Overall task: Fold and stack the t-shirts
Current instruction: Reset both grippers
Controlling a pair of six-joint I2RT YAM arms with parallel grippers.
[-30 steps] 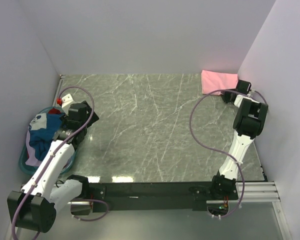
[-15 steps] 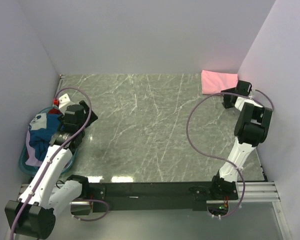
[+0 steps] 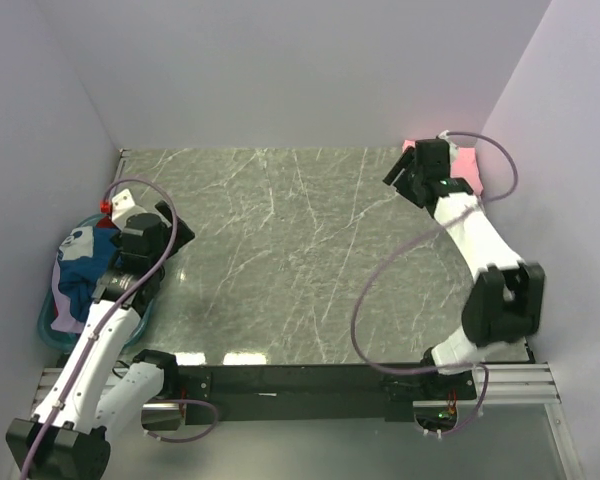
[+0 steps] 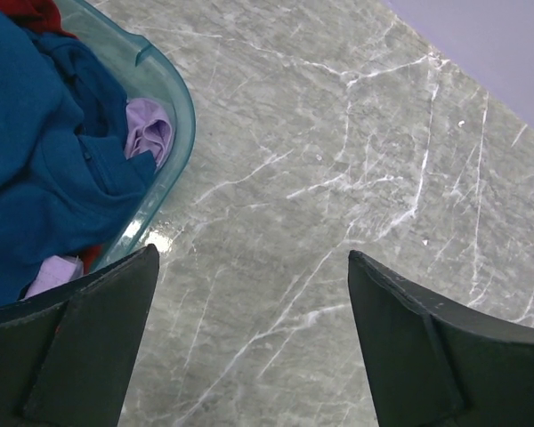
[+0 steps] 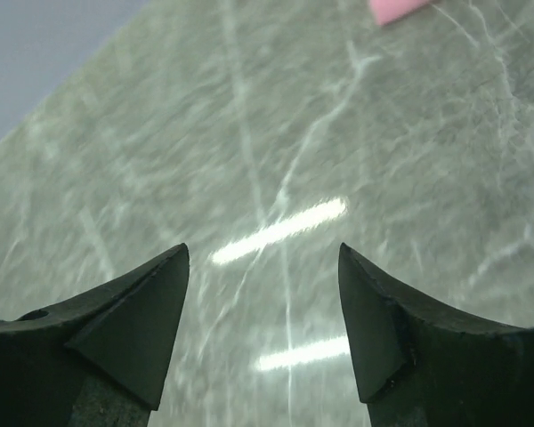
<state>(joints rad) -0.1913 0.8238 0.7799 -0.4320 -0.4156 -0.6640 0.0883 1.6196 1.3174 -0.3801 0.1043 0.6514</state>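
Observation:
A folded light pink t-shirt (image 3: 467,163) lies in the far right corner, partly hidden by my right arm; its corner shows at the top of the right wrist view (image 5: 396,9). Blue, red, white and purple t-shirts (image 3: 80,265) are bunched in a teal basket (image 3: 48,327) at the left. The left wrist view shows the blue shirt (image 4: 36,160), a purple one (image 4: 147,133) and the basket rim (image 4: 176,107). My left gripper (image 3: 176,234) (image 4: 254,258) is open and empty over bare table, right of the basket. My right gripper (image 3: 402,174) (image 5: 262,258) is open and empty, just left of the pink shirt.
The table (image 3: 290,250) is grey marble with lavender walls on three sides. A small white object with a red part (image 3: 120,200) sits on my left wrist. A black rail (image 3: 310,378) runs along the near edge.
My right arm has moved up and to the left, so its gripper is now left of the pink shirt. My left arm shifted slightly.

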